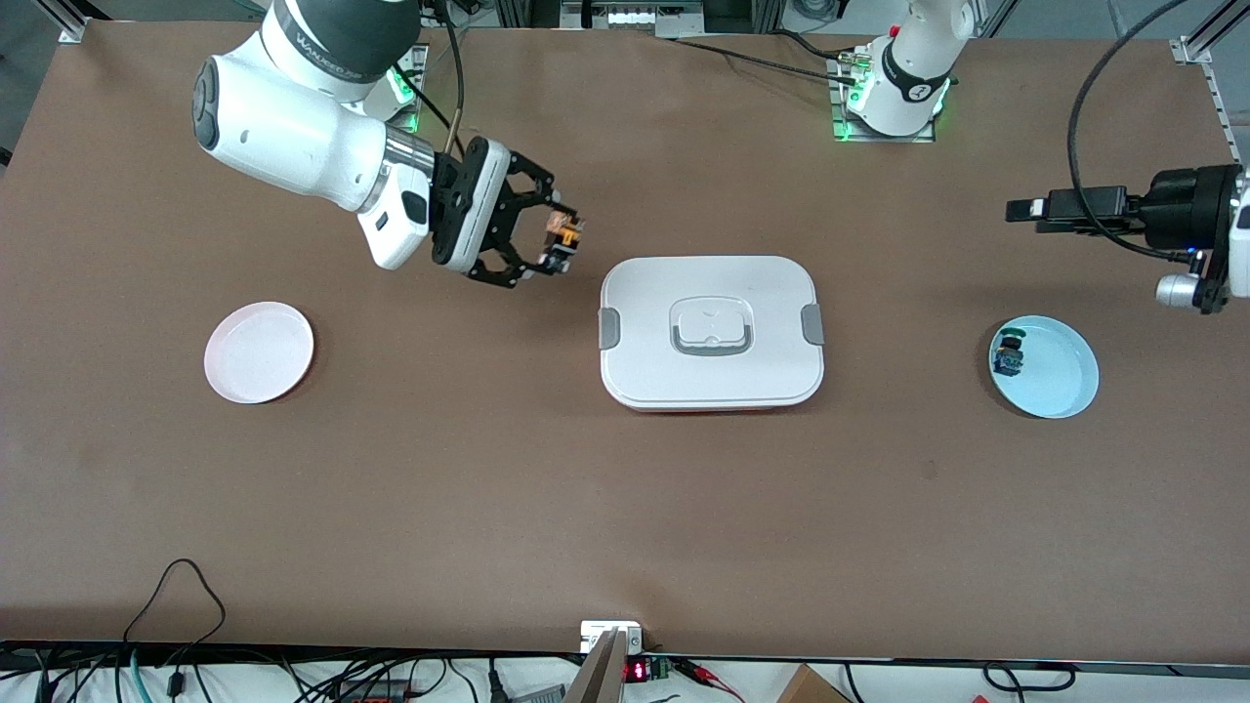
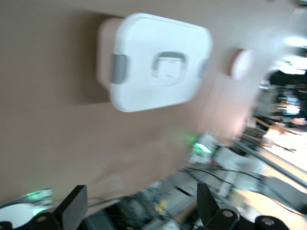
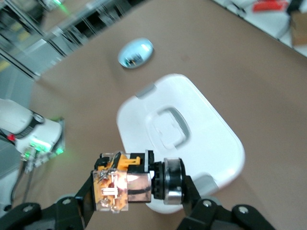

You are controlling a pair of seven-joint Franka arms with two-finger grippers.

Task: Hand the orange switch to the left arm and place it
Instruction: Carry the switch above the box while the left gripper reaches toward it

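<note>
Right end effector [image 1: 559, 244] clamped on orange switch [image 1: 562, 231], upper left of frame.
Keep clear of box [image 1: 711, 332]; hand switch to left end effector. Left end effector [image 1: 1025, 210] open, moving in, right edge.

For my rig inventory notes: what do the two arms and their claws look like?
Both arms are glossy white shells with dark grey joint bands; the right one carries grey lettering. Green lights glow at both bases. The right claw is black, with open linkage fingers on a white-and-black flange. The left claw is black too, beside a silver cylinder, and a black cable loops above it.
</note>
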